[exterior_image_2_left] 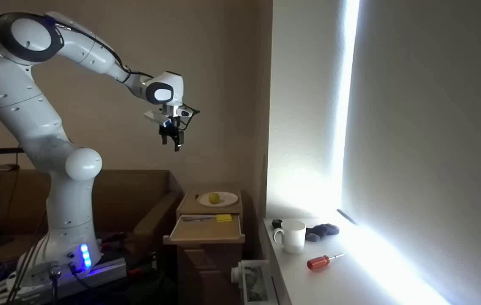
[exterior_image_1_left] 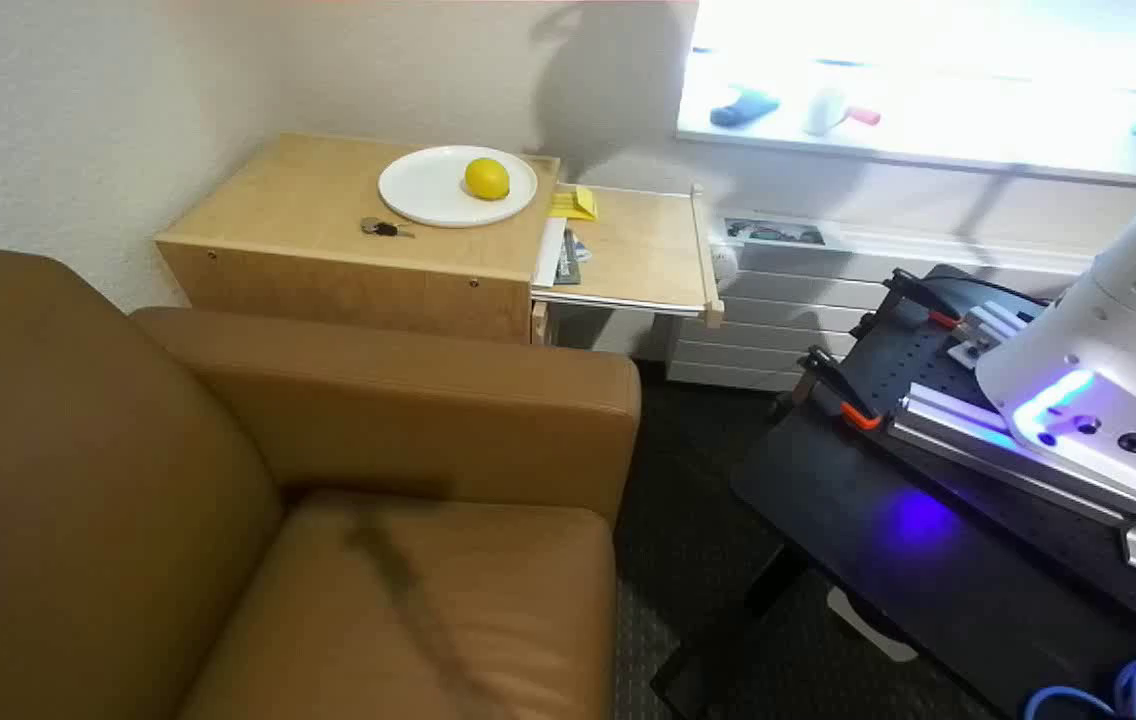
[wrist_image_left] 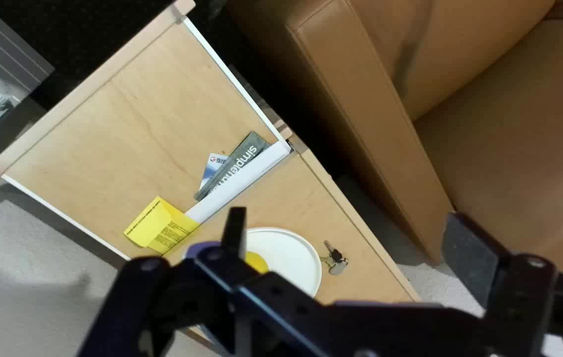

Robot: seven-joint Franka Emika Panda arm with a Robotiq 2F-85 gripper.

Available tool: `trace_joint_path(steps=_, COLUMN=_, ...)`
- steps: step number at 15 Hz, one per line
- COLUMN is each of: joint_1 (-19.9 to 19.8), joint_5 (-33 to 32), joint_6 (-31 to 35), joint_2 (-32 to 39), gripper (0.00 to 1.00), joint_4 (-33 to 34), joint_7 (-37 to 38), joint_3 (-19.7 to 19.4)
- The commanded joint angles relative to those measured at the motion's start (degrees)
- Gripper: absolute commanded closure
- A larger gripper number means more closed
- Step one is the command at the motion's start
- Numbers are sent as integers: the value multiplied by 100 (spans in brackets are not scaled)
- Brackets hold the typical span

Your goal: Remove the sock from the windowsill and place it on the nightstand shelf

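The sock (exterior_image_2_left: 323,231) is a limp dark cloth on the white windowsill (exterior_image_2_left: 308,288), partly behind a white mug in this exterior view. In an exterior view it looks bluish (exterior_image_1_left: 745,106) near the left end of the bright windowsill (exterior_image_1_left: 988,145). The nightstand shelf (exterior_image_1_left: 643,240) is a pale wood board pulled out from the nightstand; it also shows in an exterior view (exterior_image_2_left: 206,233) and the wrist view (wrist_image_left: 128,124). My gripper (exterior_image_2_left: 171,144) is open and empty, high in the air, away from the sock. In the wrist view its fingers (wrist_image_left: 351,238) stand wide apart over the nightstand top.
The white mug (exterior_image_2_left: 294,239) and a red screwdriver (exterior_image_2_left: 319,262) stand near the sock. The nightstand top bears a plate (exterior_image_1_left: 418,190), a yellow lemon (exterior_image_1_left: 487,179) and keys (exterior_image_1_left: 386,228). Yellow paper (wrist_image_left: 162,225) and cards lie on the shelf. A brown armchair (exterior_image_1_left: 408,400) adjoins.
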Motion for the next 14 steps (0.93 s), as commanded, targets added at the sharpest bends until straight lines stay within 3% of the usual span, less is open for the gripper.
trace_joint_path(steps=1, joint_1=-99, joint_5=46, joint_6=-30, joint_2=4, gripper=0, joint_4=16, joint_7=-37, joint_3=85)
trace_joint_path(steps=2, joint_1=-99, joint_5=46, joint_6=-30, joint_2=4, gripper=0, joint_4=16, joint_7=-37, joint_3=85)
trace_joint_path(steps=3, joint_1=-368, joint_5=-204, joint_6=305, joint_2=-353, gripper=0, joint_4=-431, joint_7=206, joint_3=119)
trace_joint_path(steps=5, joint_1=-613, joint_5=-203, joint_6=1008, joint_2=-122, gripper=0, joint_4=-545, joint_7=216, joint_3=-113)
trace_joint_path(steps=6, joint_1=-654, joint_5=-143, joint_6=1419, joint_2=641, gripper=0, joint_4=-118, joint_7=410, joint_3=-97)
trace_joint_path(steps=7, joint_1=-810, joint_5=-111, joint_6=1652, joint_2=817, gripper=0, joint_4=-52, joint_7=341, joint_3=-301)
trace_joint_path(steps=10, joint_1=-1182, joint_5=-32, joint_6=1986, joint_2=1525, gripper=0, joint_4=412, joint_7=459, joint_3=-740)
trace_joint_path(steps=12, joint_1=-1435, joint_5=92, joint_6=1798, joint_2=1989, gripper=0, joint_4=887, joint_7=485, joint_3=-1076)
trace_joint_path(steps=13, joint_1=-1318, joint_5=-44, joint_6=1913, joint_2=1446, gripper=0, joint_4=340, joint_7=409, joint_3=-832)
trace_joint_path(steps=14, joint_1=-1435, joint_5=-20, joint_6=1906, joint_2=1663, gripper=0, joint_4=537, joint_7=410, joint_3=-947)
